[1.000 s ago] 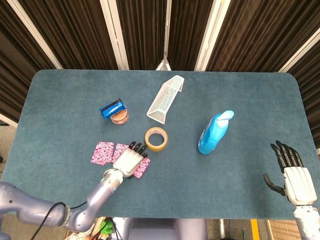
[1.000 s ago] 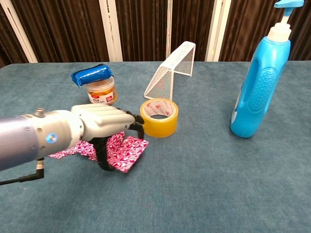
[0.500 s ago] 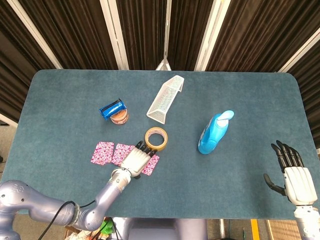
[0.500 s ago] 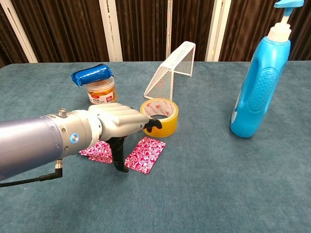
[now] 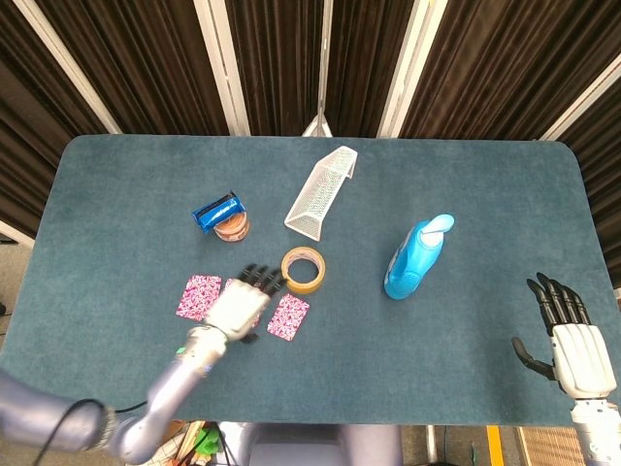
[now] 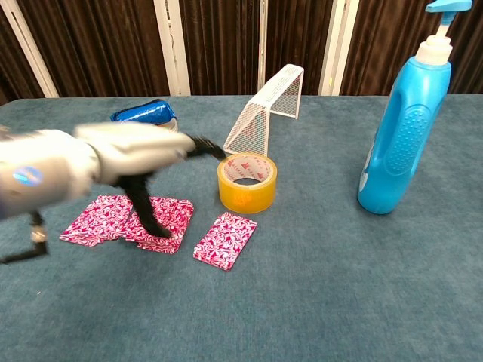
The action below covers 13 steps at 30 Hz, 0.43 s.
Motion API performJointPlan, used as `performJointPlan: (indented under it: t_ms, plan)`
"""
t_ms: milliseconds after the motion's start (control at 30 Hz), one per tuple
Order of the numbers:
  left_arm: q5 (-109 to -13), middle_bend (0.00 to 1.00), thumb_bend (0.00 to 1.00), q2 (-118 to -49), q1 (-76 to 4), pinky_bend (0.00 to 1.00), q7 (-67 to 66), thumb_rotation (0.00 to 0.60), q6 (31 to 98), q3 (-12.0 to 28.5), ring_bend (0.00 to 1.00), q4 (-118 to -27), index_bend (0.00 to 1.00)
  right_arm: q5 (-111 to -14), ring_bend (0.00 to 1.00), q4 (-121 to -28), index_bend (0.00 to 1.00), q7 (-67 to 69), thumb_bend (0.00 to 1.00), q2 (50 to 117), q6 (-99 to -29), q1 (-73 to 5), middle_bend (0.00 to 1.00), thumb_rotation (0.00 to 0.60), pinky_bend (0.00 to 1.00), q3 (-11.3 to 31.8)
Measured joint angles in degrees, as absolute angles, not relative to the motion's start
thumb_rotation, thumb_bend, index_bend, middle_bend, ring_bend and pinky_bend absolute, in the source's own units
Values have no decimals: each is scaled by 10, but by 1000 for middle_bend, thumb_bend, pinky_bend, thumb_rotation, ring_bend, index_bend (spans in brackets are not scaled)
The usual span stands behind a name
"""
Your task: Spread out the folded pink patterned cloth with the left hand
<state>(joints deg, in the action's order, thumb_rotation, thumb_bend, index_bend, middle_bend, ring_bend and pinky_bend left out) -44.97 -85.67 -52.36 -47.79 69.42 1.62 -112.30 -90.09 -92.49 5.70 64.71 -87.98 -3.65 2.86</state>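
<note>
The pink patterned cards are lying flat on the teal felt-covered table (image 5: 116,194) in the lower left of the head view, showing as a row of pink cards running left to right across the frame, so the row is lying roughly sideways. The rightmost card (image 6: 225,240) is appearing set a little apart from the others in the chest view, with a strip of table showing between them.

The left robot hand (image 5: 239,308) is hovering over the middle of this row, fingers spread and pointing toward the upper right of the head view; in the chest view it is blurred, with its dark fingertips (image 6: 155,226) reaching down onto or just above the middle cards. It is appearing to grip nothing, though the blur is leaving contact with the cards uncertain.

The cards are lying directly beneath and to either side of this robot hand, while the right robot hand (image 5: 572,345) is hovering open and empty at the lower right corner, well apart. The left one is plainly the nearer. The cards are lying in separate piles.

The yellow tape roll (image 5: 303,268) is sitting just above and to the right of the cards, near the fingers
</note>
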Motion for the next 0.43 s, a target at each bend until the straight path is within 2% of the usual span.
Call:
performJointPlan:
  t_ms: [100,233,433]
  plan:
    - [-519,0,228,-807,-485,0,-460,600,743,-16,0,-1150,0,-899,0,-925,0,53,363,648,-878,-37,0,600,87,29]
    - [-630,0,216,-740,-408,0,-424,600,831,-80,0,-1166,0,-898,0,-925,0,44,363,648,-879,-37,0,600,87,30]
    - [-756,0,180,-694,-265,0,-313,600,973,-149,0,-1112,0,-899,0,-923,0,23,363,656,-883,-37,0,600,87,32]
